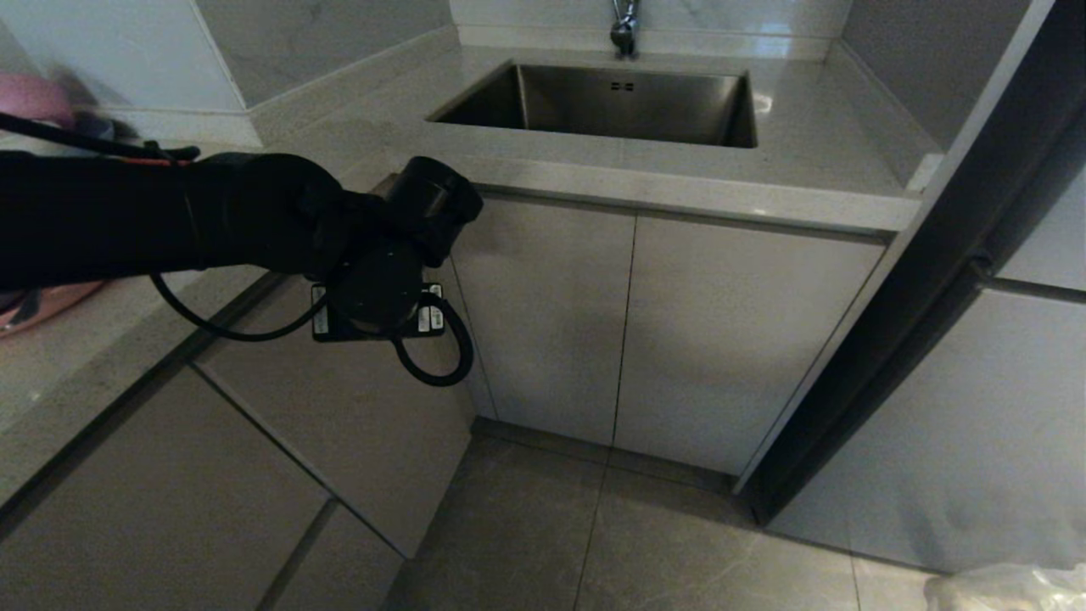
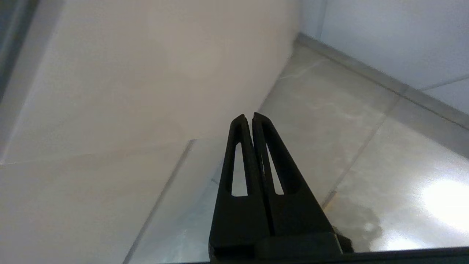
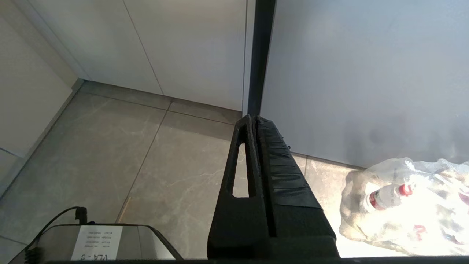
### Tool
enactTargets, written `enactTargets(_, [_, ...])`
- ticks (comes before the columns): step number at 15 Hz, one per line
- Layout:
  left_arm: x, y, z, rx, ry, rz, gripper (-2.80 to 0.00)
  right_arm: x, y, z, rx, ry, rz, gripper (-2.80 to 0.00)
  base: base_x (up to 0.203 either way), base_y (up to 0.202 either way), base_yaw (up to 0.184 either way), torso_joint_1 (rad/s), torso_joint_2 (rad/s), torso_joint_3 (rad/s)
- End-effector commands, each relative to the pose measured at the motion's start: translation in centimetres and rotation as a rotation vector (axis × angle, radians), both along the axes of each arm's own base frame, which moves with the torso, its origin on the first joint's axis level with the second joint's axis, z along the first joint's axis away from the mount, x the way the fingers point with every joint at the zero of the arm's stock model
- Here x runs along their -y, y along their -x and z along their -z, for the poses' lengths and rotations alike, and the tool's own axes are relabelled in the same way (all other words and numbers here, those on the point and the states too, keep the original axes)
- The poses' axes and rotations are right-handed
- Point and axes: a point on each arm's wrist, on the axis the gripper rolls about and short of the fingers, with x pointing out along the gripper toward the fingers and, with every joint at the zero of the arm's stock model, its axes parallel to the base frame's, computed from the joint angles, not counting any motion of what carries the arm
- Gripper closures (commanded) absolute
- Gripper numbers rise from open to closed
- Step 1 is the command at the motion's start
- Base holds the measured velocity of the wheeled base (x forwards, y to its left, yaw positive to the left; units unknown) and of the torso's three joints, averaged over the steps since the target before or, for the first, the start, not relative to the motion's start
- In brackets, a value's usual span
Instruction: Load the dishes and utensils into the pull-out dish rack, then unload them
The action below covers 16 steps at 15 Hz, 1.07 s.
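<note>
- Left gripper [image 2: 249, 116]: fingers pressed together, nothing between them. In the left wrist view it's lower centre, aimed at a beige cabinet front [image 2: 146, 73] w/ floor tiles [image 2: 366, 154] to the right. In the head view we only see the arm's black wrist [image 1: 373, 246], centre-left, in front of the cabinet panels under the tabletop [image 1: 814, 127].
- Right gripper [image 3: 254, 118]: also closed, empty, hanging low over the floor near a clear plastic bag [image 3: 406, 205] at lower right of its view. Parked, we'd say.
- Pull-out dish rack: not visible as such, no wire basket showing. We reckon it sits behind one of the panels at lower left of the head view, but can't tell which, or whether its front stands out at all.
- Dishes: a blurred pink shape at far upper left of the head view [image 1: 34, 93], and a pink edge under the arm at left [image 1: 42, 305]; too blurred to say which is the plate. Bowl, chopsticks, spoon: not seen.
- Step in hand, our read: push the rack's front shut with closed fingers.
- Doing it well: fronts look handle-less, so we need to approach square to the panel, keep the gripper closed, then push straight in, no sideways drag.
- Risk: closed tips skid on the smooth panel; cable loop [image 1: 424, 356] below the wrist could snag the tabletop edge.
</note>
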Motion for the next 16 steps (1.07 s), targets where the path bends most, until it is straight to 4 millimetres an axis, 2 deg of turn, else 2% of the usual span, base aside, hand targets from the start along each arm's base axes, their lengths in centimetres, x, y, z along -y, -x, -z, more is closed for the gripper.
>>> enactTargets(1, [0.1, 1.3, -1.2, 0.031, 0.019, 0.017, 0.00, 0.0, 0.0, 0.0, -0.001, 0.001, -0.001, 0.00, 0.000, 0.000, 0.000, 0.000, 0.00, 0.000])
enactTargets(2, [-0.1, 1.9, -2.1, 0.051, 0.033, 0.025, 0.00, 0.0, 0.0, 0.0, -0.001, 0.001, -0.002, 0.00, 0.000, 0.000, 0.000, 0.000, 0.00, 0.000])
enactTargets(4, [-1.1, 4.5, -5.1, 0.132, 0.088, 0.044, 0.00, 0.0, 0.0, 0.0, -0.001, 0.001, -0.001, 0.00, 0.000, 0.000, 0.000, 0.000, 0.00, 0.000])
enactTargets(7, [-4.2, 9.3, -10.4, 0.299, 0.204, 0.056, 0.00, 0.0, 0.0, 0.0, -0.001, 0.000, 0.000, 0.00, 0.000, 0.000, 0.000, 0.000, 0.00, 0.000])
enactTargets(9, [-7.8, 13.4, -14.0, 0.426, 0.296, 0.058, 0.00, 0.0, 0.0, 0.0, -0.001, 0.000, 0.000, 0.00, 0.000, 0.000, 0.000, 0.000, 0.00, 0.000])
enactTargets(11, [-12.1, 18.1, -16.3, 0.530, 0.350, 0.073, 0.00, 0.0, 0.0, 0.0, -0.001, 0.000, -0.001, 0.00, 0.000, 0.000, 0.000, 0.000, 0.00, 0.000])
enactTargets(13, [-16.1, 23.8, -17.1, 0.631, 0.360, 0.097, 0.00, 0.0, 0.0, 0.0, -0.001, 0.000, 0.000, 0.00, 0.000, 0.000, 0.000, 0.000, 0.00, 0.000])
enactTargets(15, [-17.4, 29.6, -16.0, 0.695, 0.330, 0.163, 0.00, 0.0, 0.0, 0.0, -0.001, 0.001, -0.001, 0.00, 0.000, 0.000, 0.000, 0.000, 0.00, 0.000])
enactTargets(16, [-17.6, 32.6, -14.5, 0.718, 0.303, 0.187, 0.00, 0.0, 0.0, 0.0, -0.001, 0.001, -0.001, 0.00, 0.000, 0.000, 0.000, 0.000, 0.00, 0.000])
